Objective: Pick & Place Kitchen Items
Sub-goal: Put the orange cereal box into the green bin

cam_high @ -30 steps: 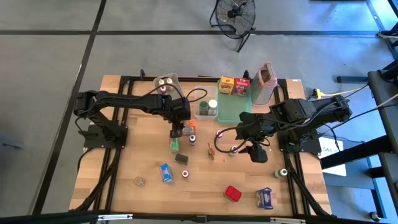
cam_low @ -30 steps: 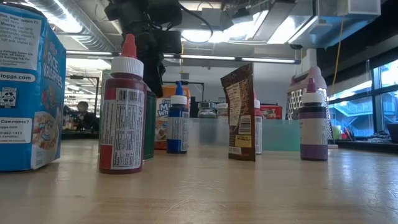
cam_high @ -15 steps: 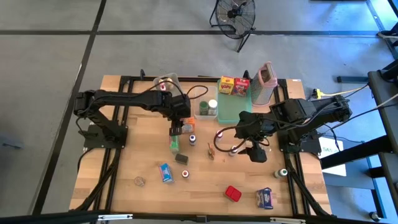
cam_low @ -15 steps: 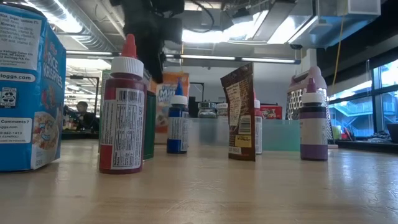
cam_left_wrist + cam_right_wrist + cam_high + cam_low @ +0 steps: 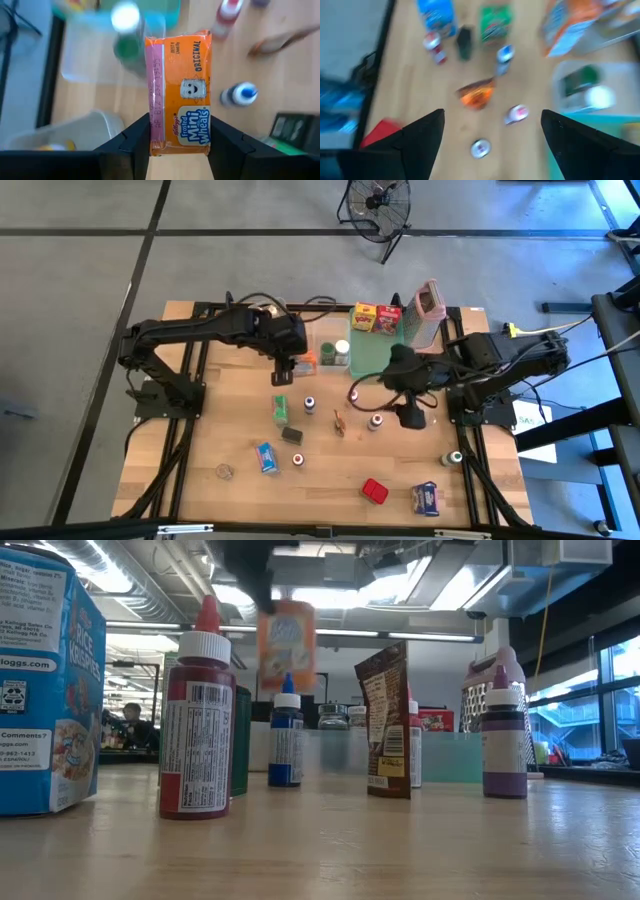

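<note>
Left claw (image 5: 179, 145) grips the lower end of a small orange cereal box (image 5: 181, 92), its two dark fingers (image 5: 134, 141) pressed against the box's narrow sides, so the box stands out straight ahead of the claw. Seen from above, this claw (image 5: 296, 366) hangs over the far half of the wooden surface (image 5: 330, 470), with the orange box (image 5: 306, 362) just beside a clear plastic bin (image 5: 333, 352) that holds a green jar and a jar with a white cap. From the level camera the orange box (image 5: 285, 632) floats in the air, well above the blue-capped bottle (image 5: 285, 735) that stands on the surface below it. Right claw (image 5: 492, 127) is spread wide and holds nothing; it sits above the right part of the surface (image 5: 412, 416), near the teal tray (image 5: 372, 358). Below and ahead of it lie a brown packet (image 5: 477, 93), a small red-capped bottle (image 5: 516, 114) and another little jar (image 5: 480, 147), all apart from its fingers. Other items rest untouched on the wood: a green box (image 5: 281, 409), a blue box (image 5: 266, 457), a red packet (image 5: 374, 491), and a tall red-capped bottle (image 5: 198, 715) close to the level camera.
</note>
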Controlling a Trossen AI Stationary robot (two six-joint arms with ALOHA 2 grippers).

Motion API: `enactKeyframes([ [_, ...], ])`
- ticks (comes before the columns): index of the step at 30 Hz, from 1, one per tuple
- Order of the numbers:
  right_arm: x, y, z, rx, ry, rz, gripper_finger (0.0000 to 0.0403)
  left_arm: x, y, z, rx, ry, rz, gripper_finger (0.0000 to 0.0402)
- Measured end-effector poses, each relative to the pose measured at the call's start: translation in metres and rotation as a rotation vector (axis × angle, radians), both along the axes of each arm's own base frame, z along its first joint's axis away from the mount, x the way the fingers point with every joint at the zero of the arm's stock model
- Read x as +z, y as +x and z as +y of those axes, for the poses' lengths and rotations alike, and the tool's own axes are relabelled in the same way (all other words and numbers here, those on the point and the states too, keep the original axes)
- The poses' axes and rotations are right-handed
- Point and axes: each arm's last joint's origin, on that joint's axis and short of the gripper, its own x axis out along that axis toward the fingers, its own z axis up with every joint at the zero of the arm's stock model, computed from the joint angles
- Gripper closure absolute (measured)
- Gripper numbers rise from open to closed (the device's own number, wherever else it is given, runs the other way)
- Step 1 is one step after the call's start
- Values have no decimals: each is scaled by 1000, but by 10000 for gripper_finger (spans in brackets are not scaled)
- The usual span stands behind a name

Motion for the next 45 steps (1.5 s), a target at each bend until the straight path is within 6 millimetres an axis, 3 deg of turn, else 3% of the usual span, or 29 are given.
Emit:
enactKeyframes([
  [6, 16, -5, -10, -196, -149, -184, 68, 42, 7, -12, -44, 39, -187, 248],
  [13, 24, -1, -13, -191, -206, -271, 68, 75, 14, -27, -118, 78, -387, 248],
  [25, 28, 8, -30, -244, -212, -310, 68, 83, 25, -42, -207, 190, -496, 249],
  [40, 37, 29, -43, -101, -188, -446, 68, 85, 26, -42, -209, 201, -511, 249],
  [45, 30, 41, -47, -99, -206, -425, 68, 85, 26, -42, -210, 201, -511, 249],
])
